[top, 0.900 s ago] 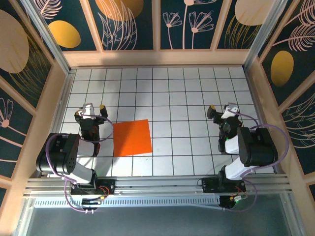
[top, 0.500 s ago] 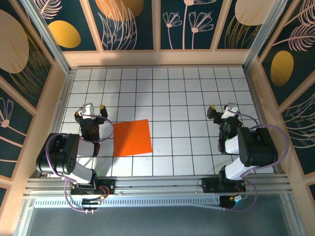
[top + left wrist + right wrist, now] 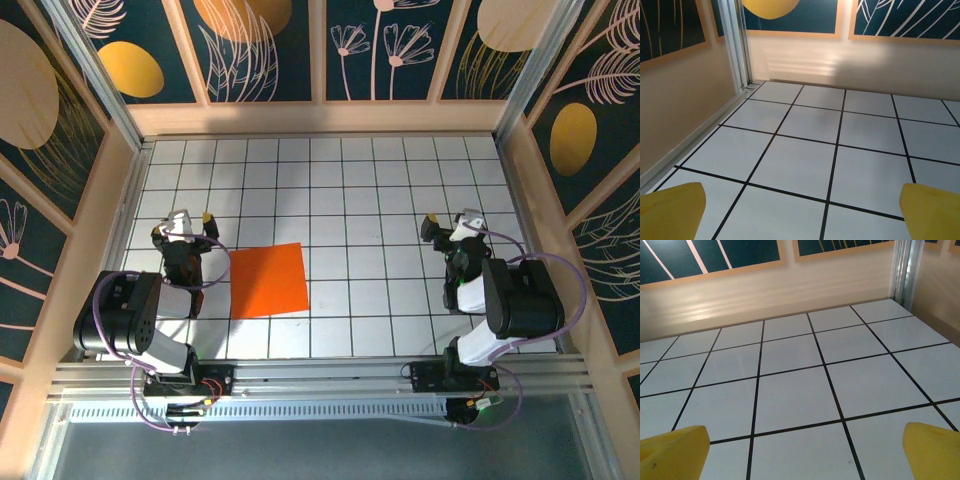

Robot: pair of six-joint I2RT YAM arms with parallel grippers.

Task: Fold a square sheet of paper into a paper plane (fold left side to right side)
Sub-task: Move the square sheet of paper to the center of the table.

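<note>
Nothing has moved since the earlier frames; both arms and the sheet sit as they did. Nearest me, the left arm (image 3: 125, 315) and the right arm (image 3: 515, 300) are folded back over their bases at the near edge of the tabletop (image 3: 360, 190). Between them, much closer to the left arm, the square sheet of paper (image 3: 268, 280) lies flat and unfolded on the tiles, slightly skewed to the grid and apart from both arms. Near the sheet's far left corner the left jaws stand spread wide, holding nothing; in my left wrist view their yellow fingertips (image 3: 670, 212) frame white tiles. Well off to the right, the right jaws are spread just as wide and hold nothing; their fingertips (image 3: 672, 450) sit over tiles as well. Farther on, the patterned back wall (image 3: 320, 50) closes off the tabletop.
</note>
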